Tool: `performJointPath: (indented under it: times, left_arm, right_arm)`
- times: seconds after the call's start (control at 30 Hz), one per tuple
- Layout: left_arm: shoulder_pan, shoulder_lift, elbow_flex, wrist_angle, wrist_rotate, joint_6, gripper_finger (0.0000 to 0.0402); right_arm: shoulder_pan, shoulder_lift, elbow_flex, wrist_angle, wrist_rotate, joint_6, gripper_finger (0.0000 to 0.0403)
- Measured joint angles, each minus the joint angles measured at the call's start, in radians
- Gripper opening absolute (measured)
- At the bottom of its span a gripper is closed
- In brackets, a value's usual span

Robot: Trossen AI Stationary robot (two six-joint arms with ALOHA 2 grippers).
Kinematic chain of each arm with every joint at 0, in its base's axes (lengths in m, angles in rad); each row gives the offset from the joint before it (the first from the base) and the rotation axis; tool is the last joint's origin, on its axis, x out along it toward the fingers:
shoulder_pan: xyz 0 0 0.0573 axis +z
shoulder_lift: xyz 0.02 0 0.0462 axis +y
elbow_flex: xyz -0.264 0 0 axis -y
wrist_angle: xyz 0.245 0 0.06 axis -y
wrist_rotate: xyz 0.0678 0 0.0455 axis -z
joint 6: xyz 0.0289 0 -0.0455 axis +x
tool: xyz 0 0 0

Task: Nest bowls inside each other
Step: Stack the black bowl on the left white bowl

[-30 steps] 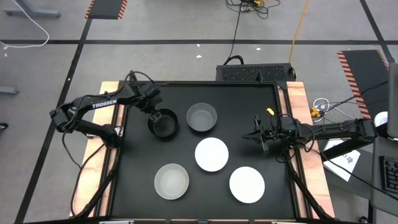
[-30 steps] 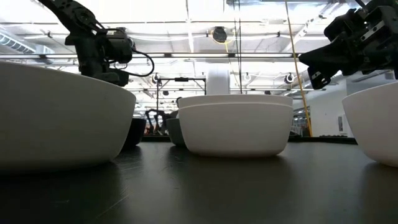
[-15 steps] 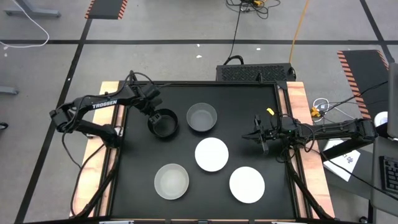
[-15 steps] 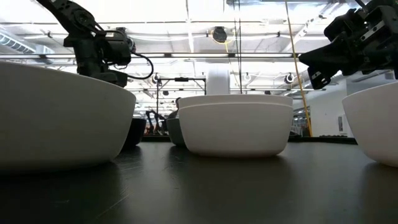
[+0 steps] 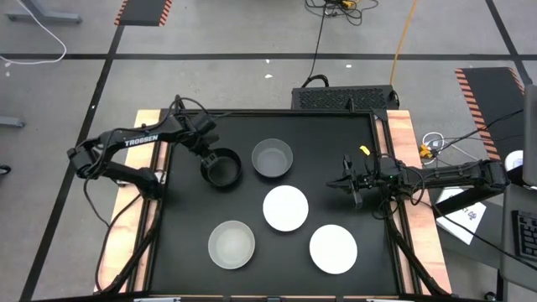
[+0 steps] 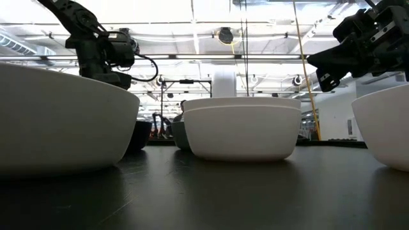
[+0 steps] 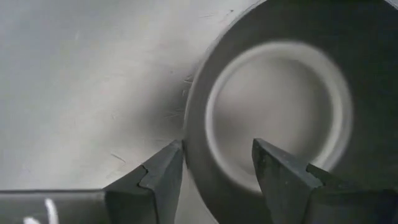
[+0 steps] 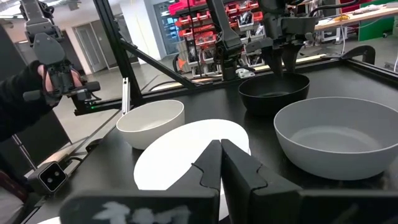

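Your left claw [image 5: 210, 156] sits at the upper left of the high view, down on the black bowl [image 5: 222, 167]. Its fingers [image 7: 155, 177] straddle that bowl's rim, one outside the wall, one inside. There's a visible gap to the rim on the inner side, so I'd call it parted and not clamped, though the wrist view is too tight to be sure of contact.

Grey bowl [image 5: 273, 158] sits just right of the black one, near but apart. White bowl [image 5: 285, 208] is centre frame, a second white bowl [image 5: 333, 248] is lower right, and the translucent pale bowl [image 5: 232, 244] is lower left. All rest upright and separate on the black counter [image 5: 185, 226], nothing nested that you can see from above; whether the centre white one is a stack, the low view hints at a double rim but I can't confirm.

Your right claw [image 5: 346, 184] hangs at the right-middle edge of the counter, clenched with nothing in it, well clear of the bowls.

A person's bare hand [image 8: 28, 87] shows in the right wrist view, beyond the counter.
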Motion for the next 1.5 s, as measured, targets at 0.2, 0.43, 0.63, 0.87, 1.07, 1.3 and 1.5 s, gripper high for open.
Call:
performJointPath:
  times: [0.2, 0.43, 0.63, 0.87, 1.07, 1.3, 1.5]
  left_arm:
    - [-0.003, 0.054, 0.0, 0.008, -0.047, 0.002, 0.0192]
    - [-0.004, 0.101, 0.0, 0.047, -0.077, 0.035, 0.0172]
    - [-0.004, 0.105, 0.0, 0.063, -0.101, 0.075, 0.0058]
    - [-0.013, 0.103, 0.001, 0.075, -0.098, 0.085, 0.0006]
    - [-0.021, 0.015, -0.001, 0.097, -0.071, 0.101, 0.0004]
    - [-0.026, -0.205, -0.001, 0.106, -0.021, 0.101, 0.0002]
    - [-0.058, -0.408, -0.022, 0.171, 0.029, 0.079, 0.0001]
  right_arm:
    - [0.0, 0.0, 0.0, 0.0, 0.0, 0.0, 0.0]
    - [0.0, 0.0, 0.0, 0.0, 0.0, 0.0, 0.0]
    - [0.0, 0.0, 0.0, 0.0, 0.0, 0.0, 0.0]
    - [0.0, 0.0, 0.0, 0.0, 0.0, 0.001, 0.0]
    - [0.0, 0.0, 0.0, -0.001, 0.0, 0.003, 0.0]
    - [0.0, 0.0, 0.0, -0.003, 0.0, 0.017, 0.0]
    - [0.0, 0.0, 0.0, -0.008, 0.0, 0.022, 0.0]
